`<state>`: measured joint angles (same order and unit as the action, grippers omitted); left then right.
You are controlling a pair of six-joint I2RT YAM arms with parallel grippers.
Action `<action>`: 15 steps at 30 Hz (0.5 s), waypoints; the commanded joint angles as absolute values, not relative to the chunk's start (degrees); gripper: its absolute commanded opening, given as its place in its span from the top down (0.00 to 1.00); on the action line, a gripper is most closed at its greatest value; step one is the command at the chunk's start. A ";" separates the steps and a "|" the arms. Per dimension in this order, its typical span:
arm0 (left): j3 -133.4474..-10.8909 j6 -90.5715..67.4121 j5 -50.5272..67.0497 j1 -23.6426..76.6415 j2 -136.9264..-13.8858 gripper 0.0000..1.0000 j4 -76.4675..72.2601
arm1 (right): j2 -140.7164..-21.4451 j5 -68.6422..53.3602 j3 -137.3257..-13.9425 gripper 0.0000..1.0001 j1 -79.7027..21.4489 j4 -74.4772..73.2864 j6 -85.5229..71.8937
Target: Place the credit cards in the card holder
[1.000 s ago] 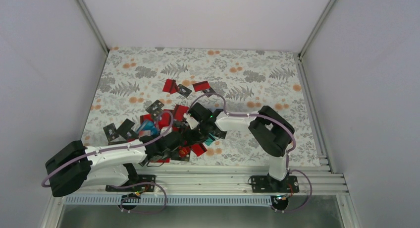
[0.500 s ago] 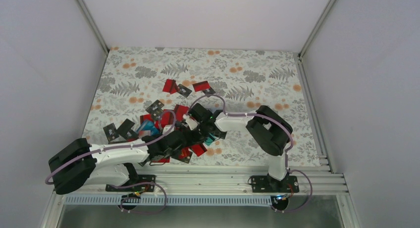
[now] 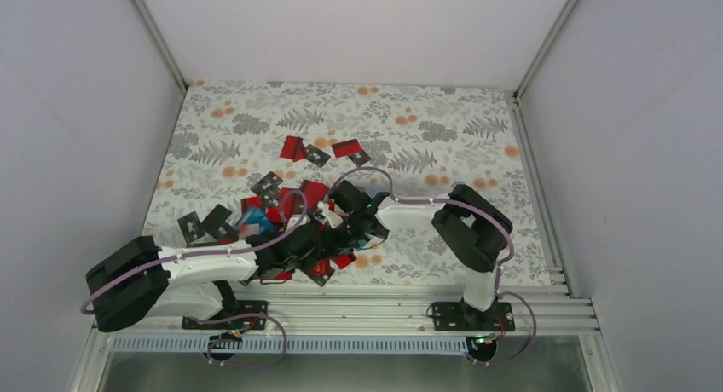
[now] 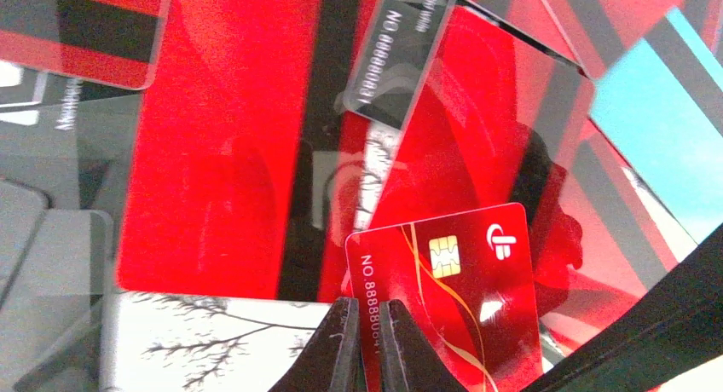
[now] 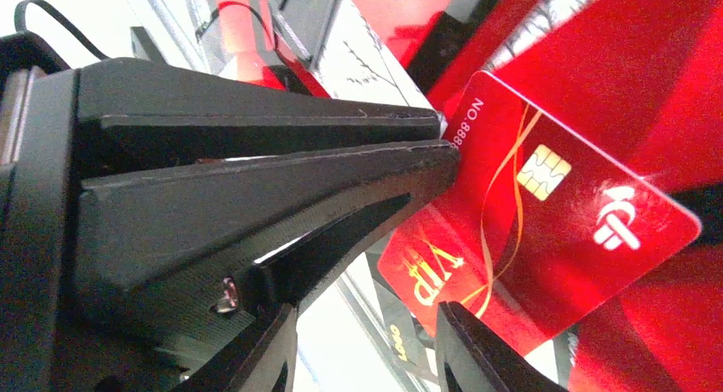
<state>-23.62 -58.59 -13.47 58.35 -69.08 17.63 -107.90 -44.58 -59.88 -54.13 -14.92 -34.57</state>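
Floral table [image 3: 477, 119]; the overhead view hides the grips. Wrist views: left gripper [image 4: 368, 324] clamped on red card [image 4: 465, 298] at its lower-left edge. Right gripper [image 5: 365, 317] spread, holding nothing.

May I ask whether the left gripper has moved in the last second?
Yes: the left gripper, holding a red card, moved right, away from the leftmost black card.

Left tool [image 5: 450, 143] comes in from the left, black fingers pressed together on a red card [image 5: 546, 239] near its numbered corner. The card shows a gold chip, white logo and gold "VIP". Right tool [image 5: 365, 314] at the bottom edge, fingers spread apart. More red cards [image 5: 682, 85] lie behind, with a patch of patterned table [image 5: 367, 60].
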 commanded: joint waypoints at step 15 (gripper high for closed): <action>-34.24 -50.41 -8.30 64.90 -84.65 0.90 13.81 | -86.47 -27.16 -45.64 0.56 -48.80 -22.38 -35.39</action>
